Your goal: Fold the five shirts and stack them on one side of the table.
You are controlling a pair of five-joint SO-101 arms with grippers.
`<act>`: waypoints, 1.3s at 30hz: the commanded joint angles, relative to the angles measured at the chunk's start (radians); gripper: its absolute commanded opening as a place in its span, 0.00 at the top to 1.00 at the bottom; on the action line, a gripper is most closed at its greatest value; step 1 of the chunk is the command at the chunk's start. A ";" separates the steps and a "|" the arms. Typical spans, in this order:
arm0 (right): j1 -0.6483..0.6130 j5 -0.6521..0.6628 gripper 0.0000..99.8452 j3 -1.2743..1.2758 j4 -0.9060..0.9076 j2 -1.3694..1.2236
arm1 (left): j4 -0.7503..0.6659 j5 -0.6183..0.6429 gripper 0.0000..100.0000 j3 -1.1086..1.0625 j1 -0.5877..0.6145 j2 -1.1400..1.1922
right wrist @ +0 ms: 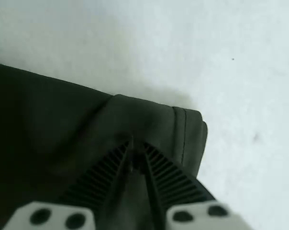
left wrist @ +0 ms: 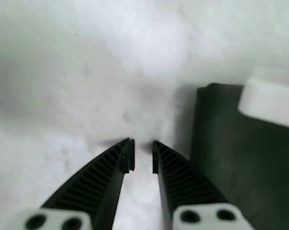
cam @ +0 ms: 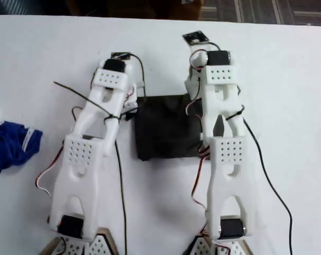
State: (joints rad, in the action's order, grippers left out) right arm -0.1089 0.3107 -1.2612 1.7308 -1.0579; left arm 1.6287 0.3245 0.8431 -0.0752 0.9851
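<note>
- The white flat table (cam: 288, 69) ends along its far side in a straight edge, with a strip of dark floor (cam: 245, 8) beyond it.
- The folded black fabric shirt (cam: 166, 127) lies flat as a rough rectangle between the two arms, around the middle of the table.
- The crumpled blue fabric shirt (cam: 9, 146) sits in a heap on the left arm's outer side, well apart from the black one and cut off by the border of the high view.
- Bare tabletop stretches past the right arm's outer side and between the arms' wrists and the far edge; a thin black cable (cam: 269, 180) trails across it beside the right arm.
- The left gripper (left wrist: 142, 155) hangs over bare table just beside the black shirt's (left wrist: 230, 163) side edge, its jaws parted by a narrow gap and holding nothing.
- The right gripper (right wrist: 137, 146) has its jaws pressed together on a raised fold of the black shirt (right wrist: 49, 120), near a corner where a stitched hem (right wrist: 183, 134) runs along the cloth's edge.
</note>
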 commanded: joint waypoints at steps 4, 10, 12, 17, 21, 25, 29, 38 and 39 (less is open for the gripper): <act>0.047 0.005 0.98 -0.021 0.004 0.015 | -0.012 0.002 0.91 0.002 -0.003 0.008; 0.085 0.005 0.98 -0.011 0.004 0.007 | -0.012 0.002 0.91 0.002 -0.003 0.008; 0.087 0.005 0.98 -0.020 0.004 0.015 | -0.012 0.002 0.91 0.002 -0.003 0.008; 0.042 0.006 0.98 -0.038 0.031 0.067 | -0.012 0.000 0.91 0.002 -0.003 0.008; -0.019 0.006 0.98 -0.031 0.031 0.101 | -0.012 0.000 0.91 0.002 -0.003 0.008; -0.062 0.006 0.98 -0.028 0.030 0.064 | -0.012 0.000 0.91 0.002 -0.003 0.008; -0.053 0.005 0.98 -0.037 0.025 -0.016 | -0.012 0.000 0.91 0.002 -0.003 0.008; 0.044 0.006 0.98 -0.038 0.030 -0.038 | -0.012 0.000 0.91 0.002 -0.003 0.008; 0.050 0.008 0.98 -0.038 0.030 -0.038 | -0.012 0.000 0.91 0.002 -0.003 0.008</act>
State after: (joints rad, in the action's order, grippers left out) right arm -0.0890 0.3107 -1.2674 1.7461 -1.1101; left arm 1.6287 0.3245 0.8431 -0.0752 0.9851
